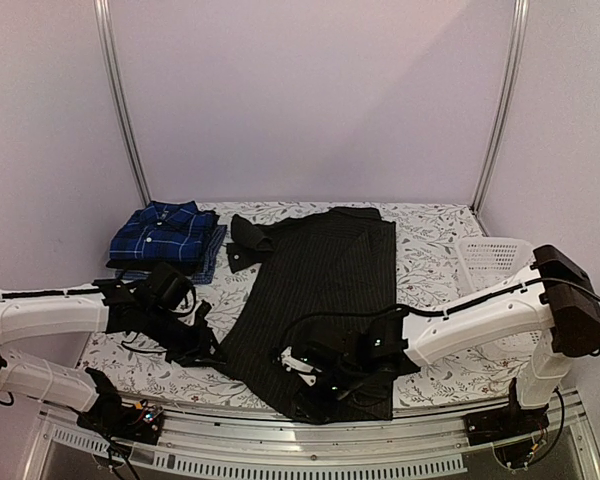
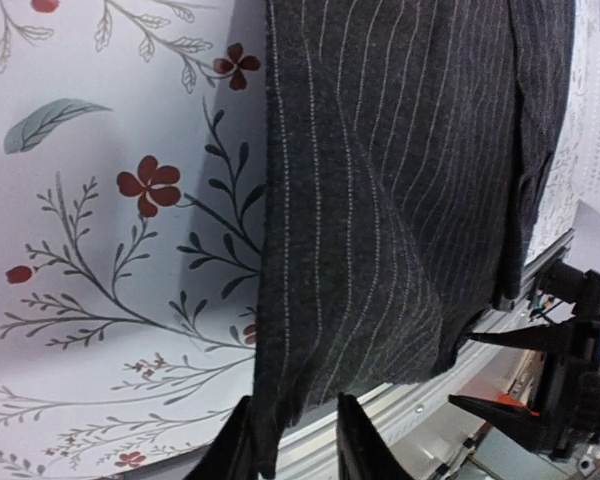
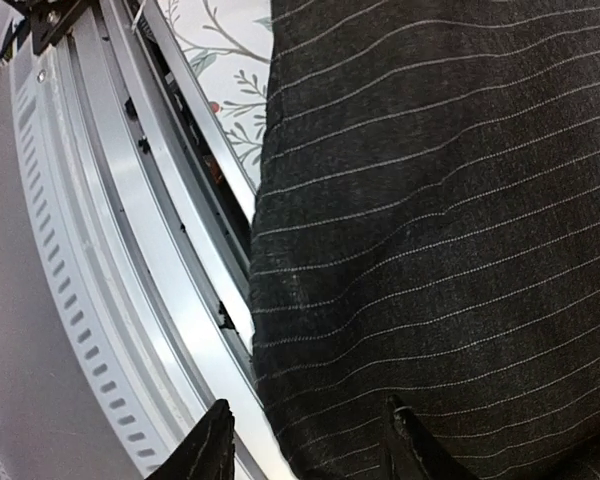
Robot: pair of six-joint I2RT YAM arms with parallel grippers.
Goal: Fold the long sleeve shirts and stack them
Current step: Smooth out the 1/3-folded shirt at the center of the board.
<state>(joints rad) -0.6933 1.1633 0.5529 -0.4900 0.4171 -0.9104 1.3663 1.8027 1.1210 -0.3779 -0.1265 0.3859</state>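
A black pinstriped long sleeve shirt (image 1: pixel 320 290) lies spread lengthwise on the floral table, collar at the back and hem over the near edge. A blue plaid shirt (image 1: pixel 165 235) lies folded at the back left. My left gripper (image 1: pixel 202 350) is at the pinstriped shirt's near left edge. In the left wrist view, the left gripper (image 2: pixel 295 400) is open and the shirt's (image 2: pixel 380 200) hem corner hangs between the fingers, against the left one. My right gripper (image 1: pixel 315 385) is over the near hem. In the right wrist view, the right gripper (image 3: pixel 308 405) is open astride the shirt's (image 3: pixel 440 220) cloth.
A white mesh basket (image 1: pixel 495 262) stands at the right edge of the table (image 1: pixel 430 250). The metal frame rail (image 3: pixel 110 250) runs just below the near edge, under the hanging hem. Upright frame posts (image 1: pixel 120 100) stand at the back corners.
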